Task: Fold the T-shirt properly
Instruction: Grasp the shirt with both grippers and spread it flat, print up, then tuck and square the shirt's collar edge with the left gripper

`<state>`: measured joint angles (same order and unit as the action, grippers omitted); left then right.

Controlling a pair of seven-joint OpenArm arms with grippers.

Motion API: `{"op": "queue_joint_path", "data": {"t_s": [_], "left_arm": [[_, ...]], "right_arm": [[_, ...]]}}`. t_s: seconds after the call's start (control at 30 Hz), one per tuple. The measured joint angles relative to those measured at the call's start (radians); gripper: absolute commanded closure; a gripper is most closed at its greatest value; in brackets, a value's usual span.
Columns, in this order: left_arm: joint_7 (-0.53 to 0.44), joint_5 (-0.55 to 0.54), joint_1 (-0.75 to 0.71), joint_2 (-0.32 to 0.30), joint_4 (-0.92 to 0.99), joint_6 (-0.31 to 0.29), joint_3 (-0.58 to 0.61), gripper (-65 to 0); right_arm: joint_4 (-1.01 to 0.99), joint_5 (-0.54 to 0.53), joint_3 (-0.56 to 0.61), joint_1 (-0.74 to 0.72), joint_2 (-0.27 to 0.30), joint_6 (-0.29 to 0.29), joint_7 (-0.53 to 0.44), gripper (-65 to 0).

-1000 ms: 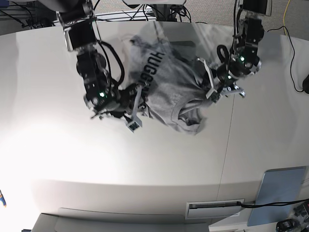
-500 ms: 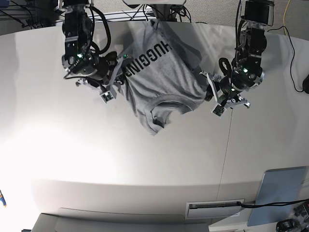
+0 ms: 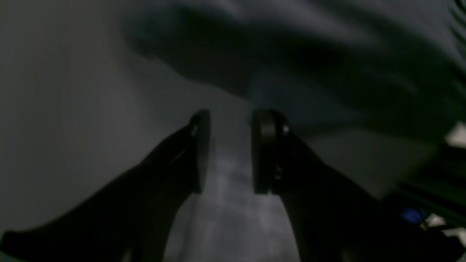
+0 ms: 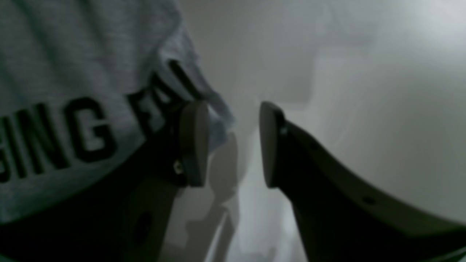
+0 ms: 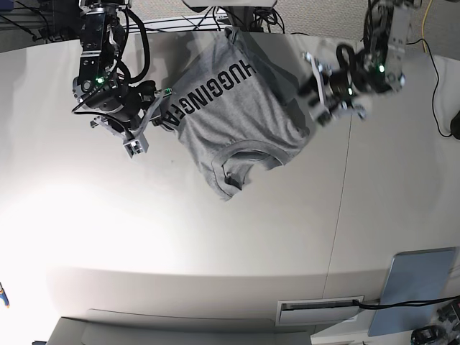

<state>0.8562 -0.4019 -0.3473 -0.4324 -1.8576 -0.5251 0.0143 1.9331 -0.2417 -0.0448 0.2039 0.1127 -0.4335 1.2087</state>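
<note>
T-shirt: lies print-up on the white table, toward the far edge between the two arms, collar pointing to the near side; the cloth is rumpled, one shoulder bunched under the collar, so it is not yet flat enough to fold

Right gripper: jaws parted with bare table showing through the gap — nothing pinched; it sits just beside the shirt's edge by the lettering, one finger raised over the cloth, probably placed there to work that side outward

Left gripper: jaws apart with a clear gap, holding nothing; dark folds of the shirt lie just ahead of the tips, though the view is dim and blurred

Stage: judged to be spreading, not folding — an arm at each side suits pulling the shirt square

Blue panel: well apart at the near corner, not involved
</note>
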Motion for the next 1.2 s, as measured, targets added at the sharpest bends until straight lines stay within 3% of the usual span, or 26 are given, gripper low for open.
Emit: {"op": "queue_joint_path", "data": {"t_s": [0.17, 0.27, 0.53, 0.7, 1.07, 1.13, 1.2], "left_arm": [[-0.217, 0.038, -0.073, 0.003, 0.009, 0.012, 0.002, -18.6], [-0.222, 0.084, -0.063, 0.030, 0.058, 0.042, 0.000, -18.6], [-0.244, 0.073, 0.030, 0.142, 0.162, -0.026, -0.002, -18.6], [-0.221, 0.151, 0.106, 0.209, 0.188, -0.025, -0.002, -18.5], [-0.214, 0.146, 0.284, 0.219, 0.305, -0.014, 0.075, -18.5], [-0.213, 0.151, 0.299, 0.218, 0.307, 0.021, 0.076, -18.5], [-0.212, 0.150, 0.317, 0.217, 0.307, 0.093, 0.074, -18.5]], "right_arm": [[0.000, -0.020, 0.000, 0.030, 0.000, 0.000, 0.008, -23.1], [0.001, -0.020, 0.000, 0.053, 0.000, 0.000, 0.006, -23.1], [0.007, -0.020, 0.000, 0.130, 0.001, 0.000, -0.001, -23.1], [0.057, -0.017, 0.000, 0.193, 0.001, 0.000, -0.008, -23.1], [0.157, -0.019, 0.000, 0.303, 0.000, 0.000, -0.019, -23.1], [0.157, -0.018, 0.000, 0.303, 0.000, 0.000, -0.019, -23.1], [0.159, -0.018, -0.009, 0.303, 0.000, 0.000, -0.019, -23.1]]}}
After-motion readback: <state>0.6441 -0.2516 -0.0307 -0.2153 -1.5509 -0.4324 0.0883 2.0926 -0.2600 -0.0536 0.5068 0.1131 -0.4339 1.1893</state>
